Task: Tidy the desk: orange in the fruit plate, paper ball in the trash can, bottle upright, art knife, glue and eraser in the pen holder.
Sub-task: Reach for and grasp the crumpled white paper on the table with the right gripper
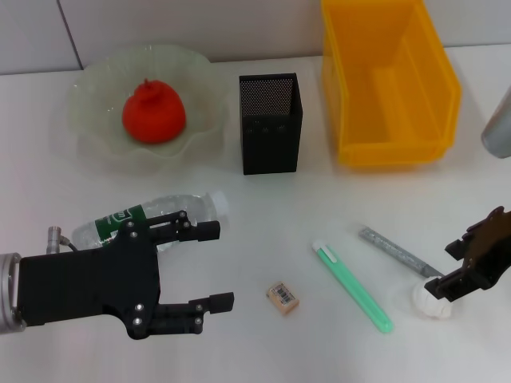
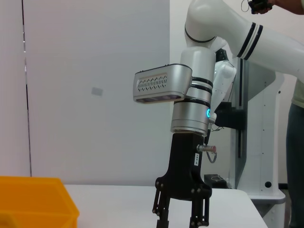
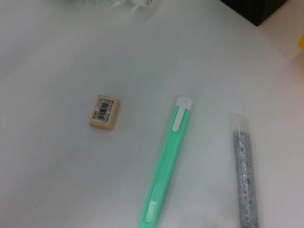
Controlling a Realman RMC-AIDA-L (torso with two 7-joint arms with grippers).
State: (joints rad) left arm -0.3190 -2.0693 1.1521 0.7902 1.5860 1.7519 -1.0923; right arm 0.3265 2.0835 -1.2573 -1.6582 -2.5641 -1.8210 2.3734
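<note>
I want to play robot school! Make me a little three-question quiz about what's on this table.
1. True or false: the orange is already in the fruit plate.
2. Which is lying on its side? A) pen holder B) bottle C) yellow bin
3. What small thing lies between the left gripper and the green art knife?

Key:
1. True.
2. B. The bottle lies flat by the open left gripper.
3. The eraser, with a barcode on top. The glue stick and paper ball are farther over, by the right gripper.
</note>
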